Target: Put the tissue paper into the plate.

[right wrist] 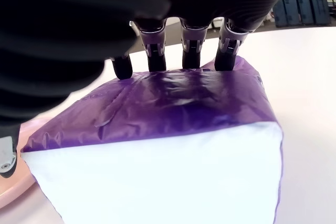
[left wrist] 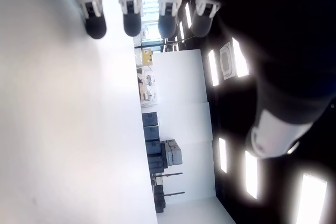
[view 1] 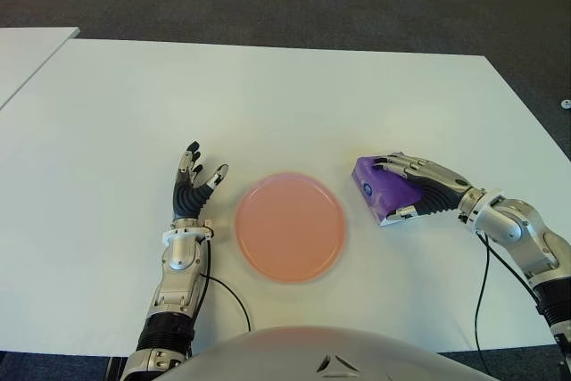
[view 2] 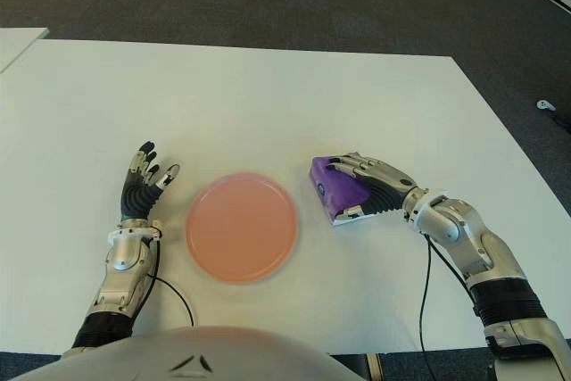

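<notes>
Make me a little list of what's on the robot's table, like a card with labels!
tissue pack: purple, on the table to the right of the plate, not in it
plate: pink and round, nothing in it
right hand: wrapped over the tissue pack, fingers on its top
left hand: to the left of the plate, fingers spread, holding nothing
table: white
job done: not yet

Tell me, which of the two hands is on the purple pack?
The right hand, fingers draped over the tissue pack; the left hand is open beside the plate.
</notes>
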Available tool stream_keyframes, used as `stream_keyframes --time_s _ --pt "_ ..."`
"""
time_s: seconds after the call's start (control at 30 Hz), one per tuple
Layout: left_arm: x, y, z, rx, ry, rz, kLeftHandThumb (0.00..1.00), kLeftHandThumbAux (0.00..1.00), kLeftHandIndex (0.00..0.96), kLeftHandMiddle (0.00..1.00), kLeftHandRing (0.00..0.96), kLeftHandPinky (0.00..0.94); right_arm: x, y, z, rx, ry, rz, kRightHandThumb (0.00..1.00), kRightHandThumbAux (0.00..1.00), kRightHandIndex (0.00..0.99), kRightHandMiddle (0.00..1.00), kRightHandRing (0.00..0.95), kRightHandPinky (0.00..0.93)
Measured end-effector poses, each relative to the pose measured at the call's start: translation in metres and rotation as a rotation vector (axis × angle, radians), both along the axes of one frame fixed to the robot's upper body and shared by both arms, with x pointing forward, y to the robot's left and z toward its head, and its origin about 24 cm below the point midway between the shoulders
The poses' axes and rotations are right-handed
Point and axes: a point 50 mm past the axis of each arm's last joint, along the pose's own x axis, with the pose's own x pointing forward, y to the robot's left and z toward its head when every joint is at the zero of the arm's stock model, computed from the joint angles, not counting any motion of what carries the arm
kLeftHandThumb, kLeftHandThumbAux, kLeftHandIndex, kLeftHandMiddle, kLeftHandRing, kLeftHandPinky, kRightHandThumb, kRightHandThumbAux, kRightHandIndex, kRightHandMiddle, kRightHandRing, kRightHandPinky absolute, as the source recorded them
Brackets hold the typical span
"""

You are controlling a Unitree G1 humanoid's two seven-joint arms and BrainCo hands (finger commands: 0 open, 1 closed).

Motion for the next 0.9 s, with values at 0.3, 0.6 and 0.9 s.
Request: stream_keyframes --time_s 0.3,0.6,0.9 --pt "-0.004 0.002 0.001 0.004 -0.003 0.004 0.000 0.613 0.000 0.000 0.000 0.000 -0.011 0.004 -0.014 -0.025 -0.010 0.018 0.070 0.439 0.000 0.000 0.000 0.000" --pt "-0.007 0.004 0.001 0.008 0.004 0.011 0.000 0.602 0.000 0.000 0.000 0.000 -0.011 0.006 -0.028 -0.051 -0.065 0.020 0.075 0.444 0.000 0.000 0.000 0.000" --pt "-0.012 0.005 0.001 0.009 0.013 0.019 0.000 0.597 0.000 0.000 0.000 0.000 -0.005 0.009 -0.037 -0.083 -0.123 0.041 0.041 0.452 0.000 0.000 0.000 0.000"
